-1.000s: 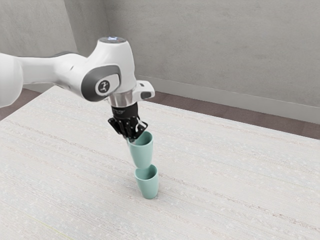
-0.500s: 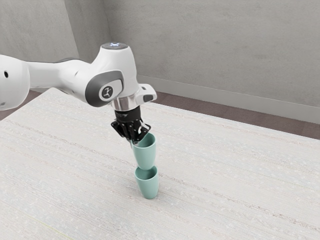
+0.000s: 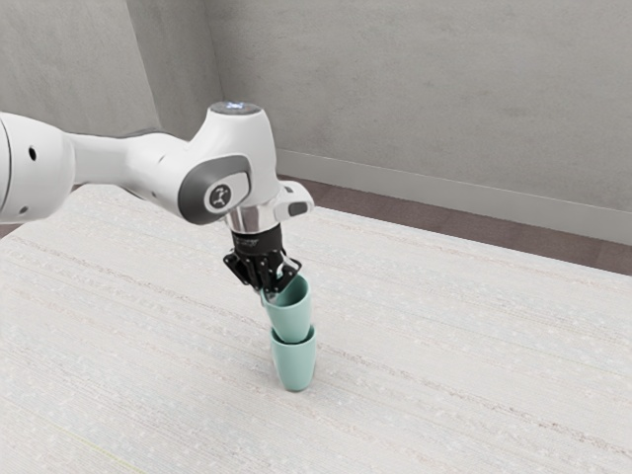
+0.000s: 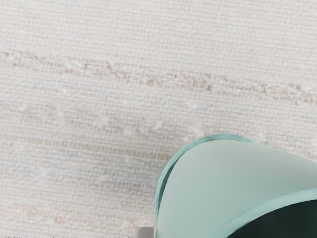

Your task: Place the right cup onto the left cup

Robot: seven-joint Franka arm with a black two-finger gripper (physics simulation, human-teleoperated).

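Observation:
My gripper (image 3: 270, 293) is shut on the left-side rim of the upper teal cup (image 3: 290, 319), which hangs upright. The bottom of that cup is inside the mouth of the lower teal cup (image 3: 294, 367), which stands upright on the table. How deep it sits inside is hidden by the lower cup's wall. In the wrist view the held cup (image 4: 233, 173) covers most of the other cup, whose rim (image 4: 160, 191) curves around its wall. A grey fingertip (image 4: 145, 232) shows beside them.
The pale, streaked tabletop (image 3: 454, 346) surrounds the two cups. Beyond its far edge are a brown floor (image 3: 395, 211) and a grey wall (image 3: 425, 99).
My hand and the held cup have moved down and slightly toward the exterior view's right. The held cup's bottom has passed into the lower cup's mouth, and the lower cup has shifted very slightly.

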